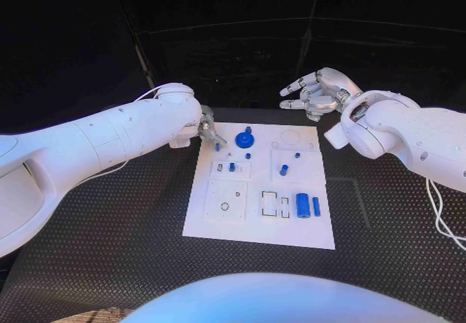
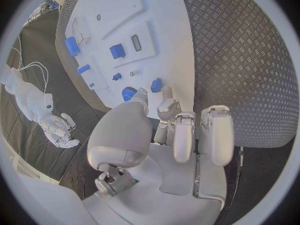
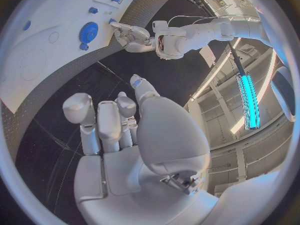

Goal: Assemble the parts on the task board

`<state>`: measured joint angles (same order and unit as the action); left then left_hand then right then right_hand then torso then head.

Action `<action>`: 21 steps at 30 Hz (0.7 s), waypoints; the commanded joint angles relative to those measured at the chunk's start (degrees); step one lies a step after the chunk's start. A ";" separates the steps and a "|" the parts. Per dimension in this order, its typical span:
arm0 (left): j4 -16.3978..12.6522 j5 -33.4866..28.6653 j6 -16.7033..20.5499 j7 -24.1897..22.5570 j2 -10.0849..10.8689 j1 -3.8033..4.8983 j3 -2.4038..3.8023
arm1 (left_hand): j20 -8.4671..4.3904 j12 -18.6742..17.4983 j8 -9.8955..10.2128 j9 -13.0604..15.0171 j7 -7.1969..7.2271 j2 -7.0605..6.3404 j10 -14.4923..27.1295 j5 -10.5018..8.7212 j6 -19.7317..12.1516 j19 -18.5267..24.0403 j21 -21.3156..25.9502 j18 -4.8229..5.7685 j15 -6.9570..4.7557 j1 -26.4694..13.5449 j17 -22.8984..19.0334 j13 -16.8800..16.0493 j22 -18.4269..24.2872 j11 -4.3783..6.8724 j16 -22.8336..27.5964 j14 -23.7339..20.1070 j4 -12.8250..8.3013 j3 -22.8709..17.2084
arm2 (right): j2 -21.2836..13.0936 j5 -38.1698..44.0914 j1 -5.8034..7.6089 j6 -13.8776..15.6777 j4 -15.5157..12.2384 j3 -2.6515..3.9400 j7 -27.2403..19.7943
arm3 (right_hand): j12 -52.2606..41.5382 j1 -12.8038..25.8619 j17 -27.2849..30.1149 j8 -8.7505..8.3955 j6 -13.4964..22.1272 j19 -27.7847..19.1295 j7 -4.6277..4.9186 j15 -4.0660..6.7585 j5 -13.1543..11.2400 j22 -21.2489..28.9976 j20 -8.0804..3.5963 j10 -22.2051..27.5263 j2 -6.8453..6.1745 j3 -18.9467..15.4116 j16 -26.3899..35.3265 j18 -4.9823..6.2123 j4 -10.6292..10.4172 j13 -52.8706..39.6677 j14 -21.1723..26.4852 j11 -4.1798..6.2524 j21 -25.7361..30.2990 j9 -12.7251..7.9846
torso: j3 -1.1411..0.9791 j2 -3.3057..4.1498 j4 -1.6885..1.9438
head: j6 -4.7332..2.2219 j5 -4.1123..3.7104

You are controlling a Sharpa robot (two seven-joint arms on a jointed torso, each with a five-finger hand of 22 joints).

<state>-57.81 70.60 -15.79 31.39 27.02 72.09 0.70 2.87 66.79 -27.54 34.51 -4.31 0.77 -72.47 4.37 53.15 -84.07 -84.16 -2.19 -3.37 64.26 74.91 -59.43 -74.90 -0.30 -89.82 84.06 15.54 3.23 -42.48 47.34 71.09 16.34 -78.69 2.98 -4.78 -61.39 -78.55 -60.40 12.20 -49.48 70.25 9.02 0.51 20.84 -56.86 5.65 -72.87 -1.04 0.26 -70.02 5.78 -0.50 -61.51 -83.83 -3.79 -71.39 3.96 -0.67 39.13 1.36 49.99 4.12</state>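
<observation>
Left hand (image 1: 206, 128) low over the far left corner of the task board (image 1: 257, 232), fingertips bunched together just beside a small blue part (image 2: 156, 85). Hard to tell if pinching it or only touching it, so no guess here. Next to that, to the right, a round blue gear (image 1: 244, 140) sitting on the board, very near those fingertips. Further right and closer to the robot, a little blue peg (image 1: 283, 170) in the middle of the board. Then a fat blue roller (image 1: 302, 204) and a thin blue bar (image 1: 316, 206) lying side by side near the board's right edge. Last, right hand (image 1: 316, 91) up in the air past the far right corner, fingers half curled and close together, holding nothing, well apart from every part.

Looks like the start of the job: picking or seating the small part by the gear, with most pieces still loose. For the next move: get a firm, gentle pinch, keep the part straight, line up with its hole, push down softly. Careful not to bump the gear.
</observation>
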 commanded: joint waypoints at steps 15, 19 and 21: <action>0.20 -0.46 0.20 -0.93 -0.37 0.09 -0.24 | 0.09 0.37 0.63 -0.74 0.09 1.93 -0.23 0.49 0.70 -2.67 0.03 0.51 0.03 3.42 15.09 0.11 -9.16 0.18 -0.18 5.94 -1.56 -0.15 | 0.25 0.06 0.10 -0.47 0.14 0.05 -0.55 | 0.00 0.33 -0.15 0.40 0.45 -0.11 -0.12 0.32 0.60 0.03 -0.16 0.34 0.38 0.38 0.36 1.05 0.04 0.03 -0.34 0.21 0.20 -0.04 | 0.00 0.03 -0.03 | 0.01 -0.01; 0.26 -1.26 0.59 -1.15 -0.39 0.08 -0.25 | 0.08 0.22 0.80 -0.98 0.08 2.99 -0.13 0.34 0.75 -2.64 0.10 0.49 0.02 4.75 15.09 0.32 -9.13 0.19 -0.18 5.94 -2.40 -0.72 | 0.26 0.06 0.10 -0.46 0.17 0.05 -0.56 | 0.00 0.33 -0.15 0.40 0.45 -0.11 -0.12 0.32 0.60 0.03 -0.16 0.34 0.38 0.38 0.36 1.05 0.04 0.03 -0.34 0.21 0.20 -0.04 | 0.02 0.05 -0.03 | 0.01 0.00; 0.28 -1.46 0.76 -1.34 -0.40 0.08 -0.25 | 0.05 0.11 0.92 -1.14 0.14 3.90 -0.06 -0.17 0.73 -2.63 0.13 0.48 -0.02 6.13 15.09 0.45 -9.11 0.25 -0.18 5.94 -3.30 -1.55 | 0.26 0.06 0.10 -0.46 0.22 0.05 -0.56 | 0.00 0.33 -0.15 0.40 0.45 -0.11 -0.12 0.32 0.60 0.03 -0.16 0.34 0.38 0.38 0.36 1.05 0.04 0.03 -0.34 0.21 0.20 -0.04 | 0.02 0.01 -0.05 | 0.01 0.03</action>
<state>-57.55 70.07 -15.57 30.87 26.69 72.08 0.43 2.87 67.01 -26.85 33.38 -4.30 4.85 -72.47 4.32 53.56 -84.07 -84.16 -2.18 -3.37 70.06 74.91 -58.98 -74.90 -0.30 -89.82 84.06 12.36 1.61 -42.28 47.34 71.09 16.20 -78.43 2.98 -4.80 -61.39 -78.55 -60.49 12.42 -49.48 70.25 9.02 0.51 21.18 -56.87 5.65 -72.87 -1.04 0.25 -70.02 5.78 -0.50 -61.52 -83.83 -3.79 -71.39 3.97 -0.65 39.14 1.30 49.99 4.12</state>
